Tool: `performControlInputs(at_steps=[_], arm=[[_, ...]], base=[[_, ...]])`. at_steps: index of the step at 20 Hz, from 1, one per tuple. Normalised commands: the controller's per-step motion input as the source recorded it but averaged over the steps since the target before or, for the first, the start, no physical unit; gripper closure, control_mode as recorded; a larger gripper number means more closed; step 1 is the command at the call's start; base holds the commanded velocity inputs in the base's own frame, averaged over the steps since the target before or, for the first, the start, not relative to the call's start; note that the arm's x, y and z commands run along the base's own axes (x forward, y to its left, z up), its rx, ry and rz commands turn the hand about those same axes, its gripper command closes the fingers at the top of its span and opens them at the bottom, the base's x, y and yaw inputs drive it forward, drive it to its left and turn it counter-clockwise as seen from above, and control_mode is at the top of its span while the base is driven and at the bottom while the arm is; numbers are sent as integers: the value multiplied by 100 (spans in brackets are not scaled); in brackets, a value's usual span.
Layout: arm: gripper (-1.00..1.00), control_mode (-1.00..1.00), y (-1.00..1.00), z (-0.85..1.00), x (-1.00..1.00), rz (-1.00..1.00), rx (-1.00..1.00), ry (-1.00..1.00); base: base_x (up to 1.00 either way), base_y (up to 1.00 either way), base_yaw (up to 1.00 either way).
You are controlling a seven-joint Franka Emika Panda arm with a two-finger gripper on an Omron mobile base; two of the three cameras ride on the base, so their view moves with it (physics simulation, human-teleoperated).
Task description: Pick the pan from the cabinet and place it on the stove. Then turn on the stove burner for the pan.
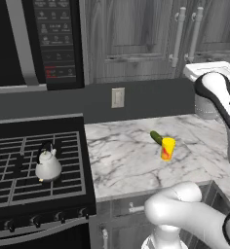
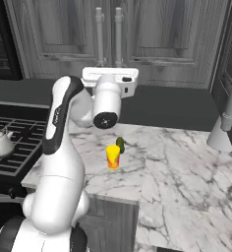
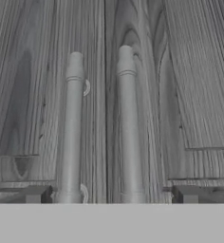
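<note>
The cabinet (image 2: 152, 39) has both tall grey doors shut, so the pan is hidden. Its two pale bar handles (image 3: 72, 128) (image 3: 128, 123) stand side by side close in front of my hand, one on each side of the door seam. My gripper (image 3: 112, 194) is open, its fingertips (image 3: 35, 194) spread wider than the pair of handles and touching neither. The white hand (image 2: 110, 76) hovers just below the handles (image 2: 99, 34), above the counter's back edge. The stove (image 1: 19, 160) lies to the left with a small white kettle (image 1: 48, 165) on its grates and knobs (image 1: 36, 221) along the front.
A black microwave (image 1: 34, 44) hangs above the stove. On the marble counter (image 1: 126, 165) stand a yellow cup and a green vegetable (image 1: 167, 148). A wall outlet (image 1: 118, 97) sits behind. A pale post with a flared base (image 2: 226, 123) rises at the right.
</note>
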Motion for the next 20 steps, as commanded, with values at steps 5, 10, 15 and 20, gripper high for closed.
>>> performControlInputs(at_steps=[5,10,15,20], arm=[[-100,-100,0,26,31,0,-4,1],[-100,-100,-7,27,27,0,-5,4],[-100,-100,-12,26,24,0,-4,7],[-100,-100,-20,23,26,0,-3,10]], base=[[0,0,0],[0,0,0],[0,0,0],[0,0,0]])
